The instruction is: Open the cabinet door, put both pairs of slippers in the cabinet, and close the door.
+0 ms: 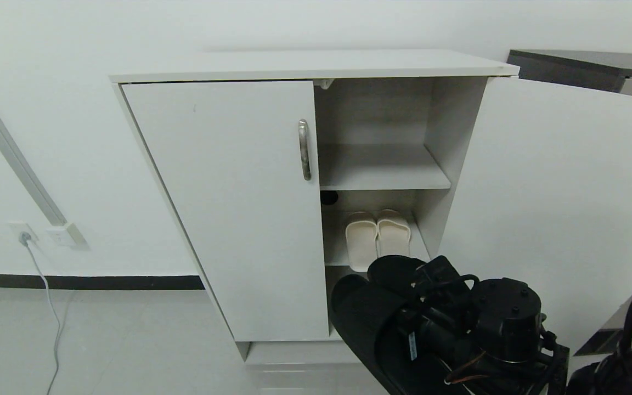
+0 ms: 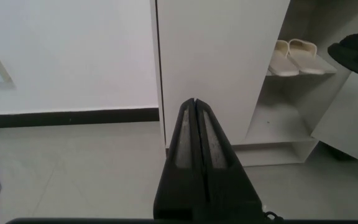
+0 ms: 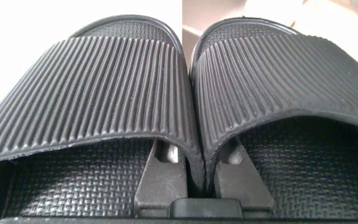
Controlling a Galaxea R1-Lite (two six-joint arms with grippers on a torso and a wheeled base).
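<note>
Your right gripper [image 3: 194, 165] pinches the black slippers [image 1: 368, 312] together before the open cabinet [image 1: 316, 66]. The white slippers [image 1: 377, 236] sit on its middle shelf [image 1: 335, 241]. Your left gripper [image 2: 194, 134] is closed on nothing, facing the cabinet.

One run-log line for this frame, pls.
right door: open | white slippers: on shelf | right gripper: shut on black slippers, not yet shelved | left gripper: shut, empty

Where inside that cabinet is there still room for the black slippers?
The upper shelf, right of the shut left door, is bare. So is the bottom shelf, under the white slippers. Those fill most of the middle shelf that shows, so it is crowded there.
</note>
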